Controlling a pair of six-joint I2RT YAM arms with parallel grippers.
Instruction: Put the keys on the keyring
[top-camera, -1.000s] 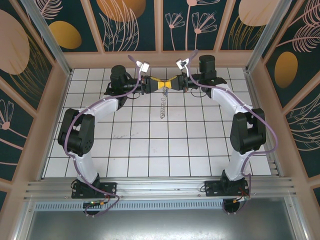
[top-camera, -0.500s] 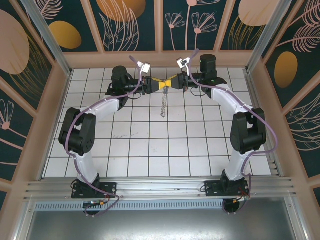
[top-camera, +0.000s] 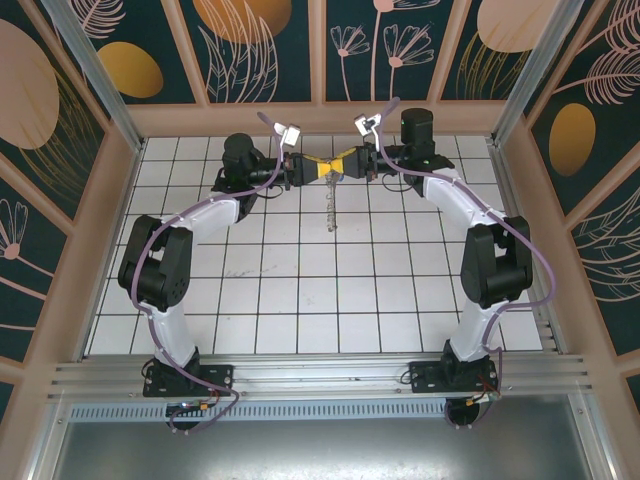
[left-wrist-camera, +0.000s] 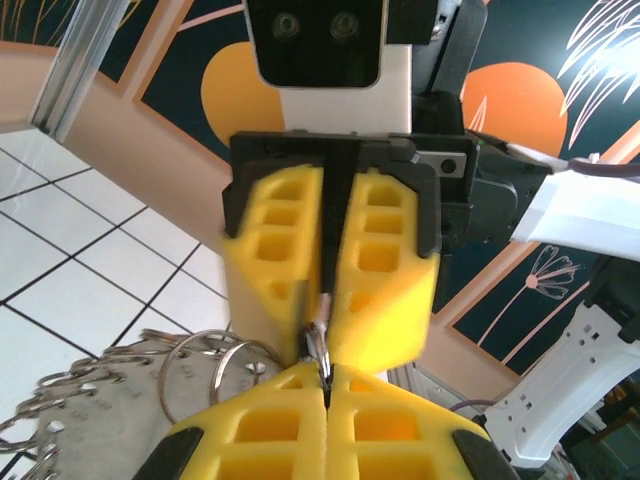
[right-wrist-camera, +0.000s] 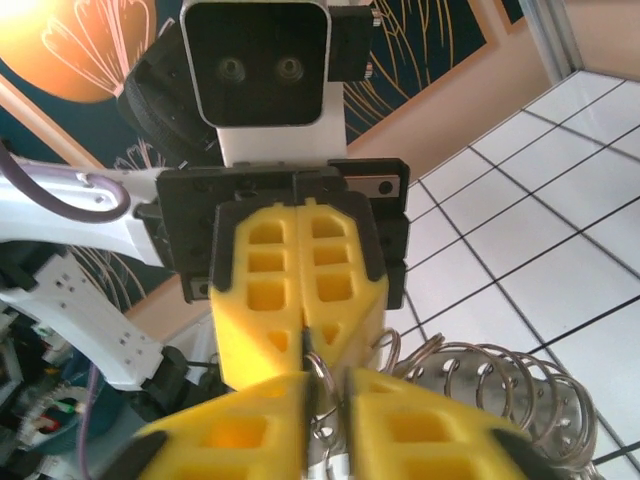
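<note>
Just before the back wall (top-camera: 320, 118), a keyring (top-camera: 328, 206) of silvery loops dangles over the bench (top-camera: 300, 290). Nearer that wall, the left end effector (left-wrist-camera: 325, 385) pinches its top ring, fingers pressed together; the right end effector (right-wrist-camera: 325, 395), facing it, stands slightly spread.
</note>
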